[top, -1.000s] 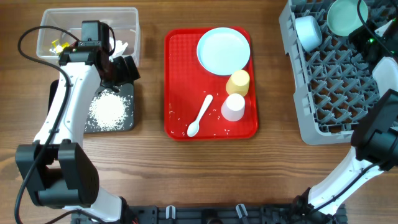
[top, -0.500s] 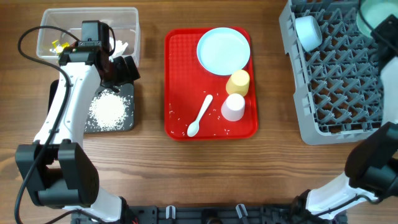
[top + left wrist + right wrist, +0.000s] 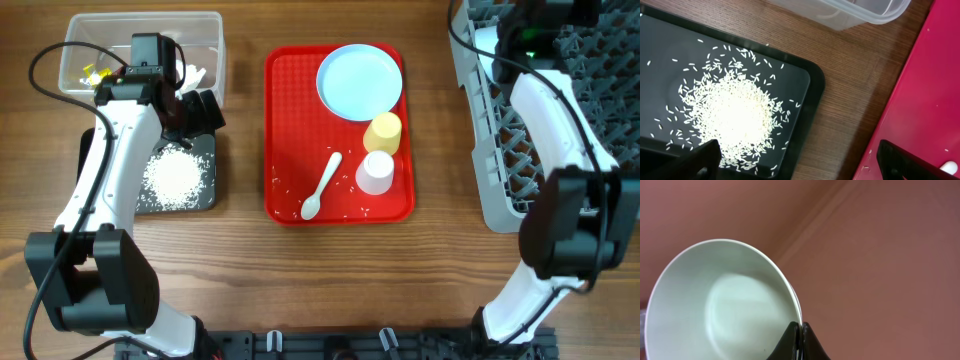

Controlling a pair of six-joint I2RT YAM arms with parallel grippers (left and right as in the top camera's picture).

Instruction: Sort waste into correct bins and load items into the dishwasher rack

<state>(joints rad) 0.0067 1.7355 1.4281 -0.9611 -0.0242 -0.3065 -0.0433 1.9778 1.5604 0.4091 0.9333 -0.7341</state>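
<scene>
The right jaws are clenched on the rim of a pale green bowl [image 3: 725,315], which rises above them, hollow toward the camera. The left jaws hang spread wide over the black tray [image 3: 660,35], the rice [image 3: 732,115] heaped beneath them and the clear tub [image 3: 850,10] just beyond.

The wooden bench [image 3: 240,280] carries a clear tub [image 3: 190,16] at its far left, with a black tray [image 3: 208,200] just in front, a strip of wood showing between them. A red serving tray [image 3: 290,120] lies mid-bench, and the grey dishwasher rack [image 3: 490,190] sits at the right.
</scene>
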